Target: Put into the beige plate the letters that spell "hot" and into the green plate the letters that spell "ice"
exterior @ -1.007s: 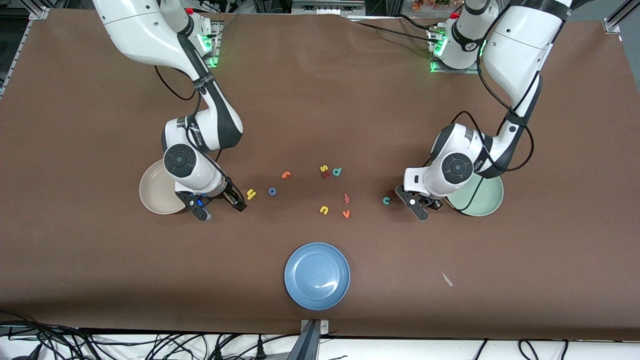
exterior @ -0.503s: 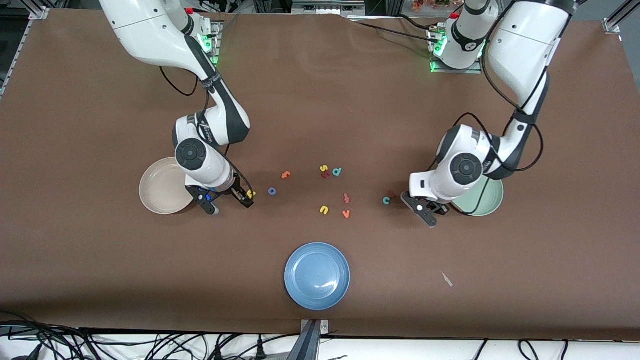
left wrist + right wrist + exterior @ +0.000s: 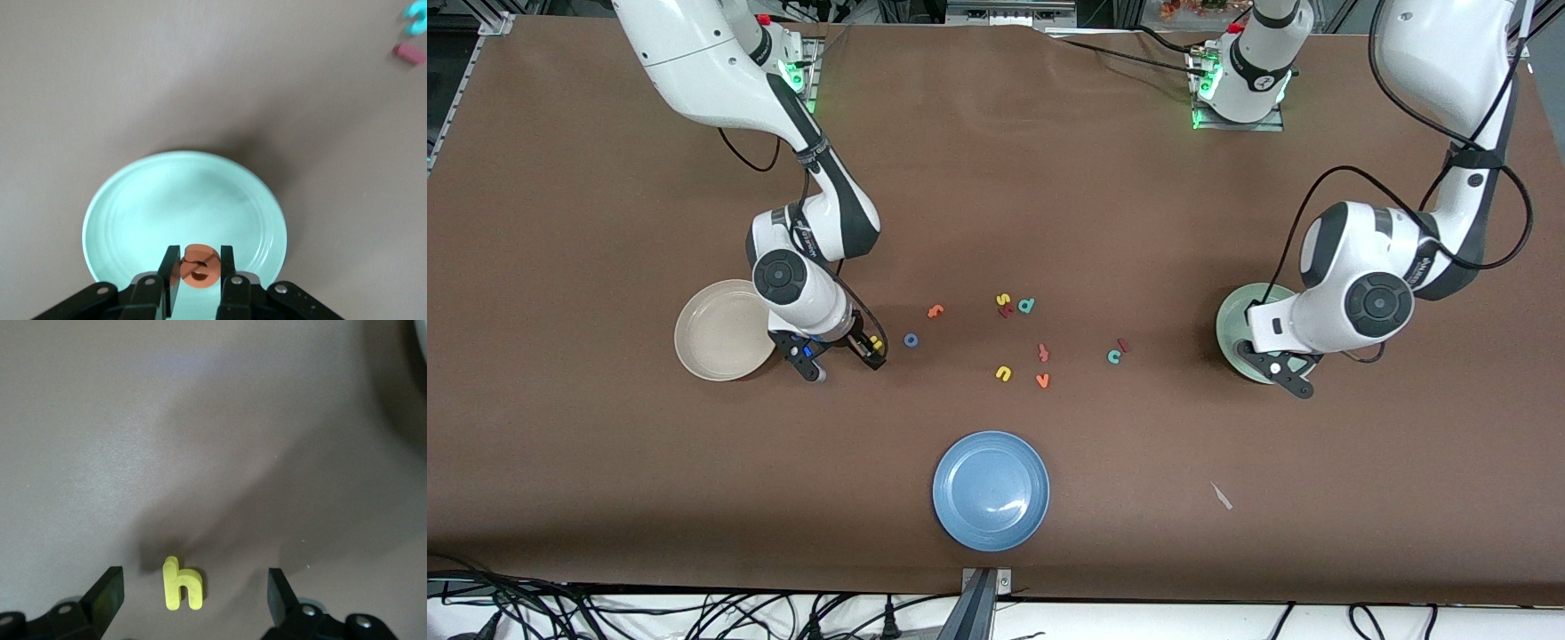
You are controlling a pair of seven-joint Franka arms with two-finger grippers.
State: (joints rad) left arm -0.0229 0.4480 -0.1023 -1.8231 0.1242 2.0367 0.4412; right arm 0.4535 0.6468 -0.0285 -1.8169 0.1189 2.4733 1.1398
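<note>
The left end effector (image 3: pixel 198 288) is clenched on the orange e (image 3: pixel 198 268), hanging over the green plate (image 3: pixel 133 207); in the front view it sits at the middle right of the frame, over that plate's rim (image 3: pixel 1232 311).

The right end effector (image 3: pixel 190 590) is spread wide with the yellow h (image 3: pixel 181 583) lying flat on the tabletop (image 3: pixel 996 178) between its fingers, low in its wrist view. In the front view it is left of centre, just beside the beige plate (image 3: pixel 716 342).

Near the frame's middle lie the blue o (image 3: pixel 911 340) and orange t (image 3: pixel 935 310). Right of centre, the teal c (image 3: pixel 1113 356) and dark red i (image 3: pixel 1122 345) lie touching or nearly so. The blue plate (image 3: pixel 991 490) sits at lower centre.
</note>
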